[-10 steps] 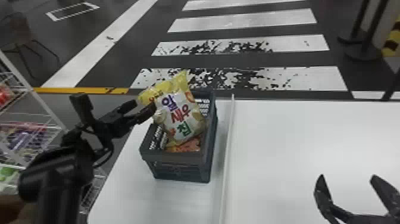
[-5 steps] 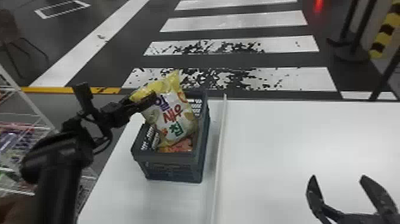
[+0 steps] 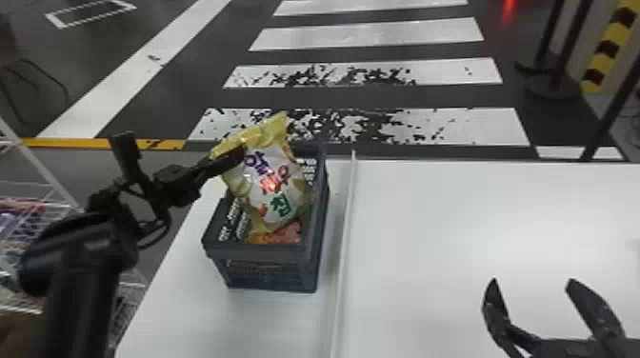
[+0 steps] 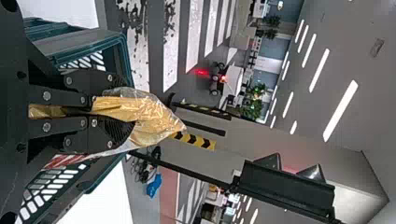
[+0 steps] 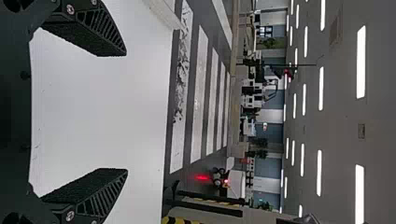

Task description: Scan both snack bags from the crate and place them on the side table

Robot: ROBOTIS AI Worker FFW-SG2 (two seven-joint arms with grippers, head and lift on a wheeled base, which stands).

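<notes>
In the head view my left gripper (image 3: 240,154) is at the top of a yellow-and-white snack bag (image 3: 274,183), which leans upright in the dark crate (image 3: 266,250). The left wrist view has the left gripper (image 4: 112,109) shut on the bag's crumpled yellow top (image 4: 149,116), with the crate (image 4: 91,44) around it. Under that bag an orange snack bag (image 3: 281,233) lies in the crate, partly covered. Over the white table at the lower right is my right gripper (image 3: 533,285), open with nothing between its fingers; the right wrist view has this gripper (image 5: 126,112) wide apart too.
The crate stands on the left white table (image 3: 185,304). A raised pale strip (image 3: 344,252) separates it from the white table (image 3: 452,228) on the right. A wire rack (image 3: 33,185) with goods stands at the far left, beside the left arm.
The head view has shifted, so the whole scene sits farther left. My left gripper has come slightly closer over the bag's top, and the bag stands a little more upright. The right gripper stays open.
</notes>
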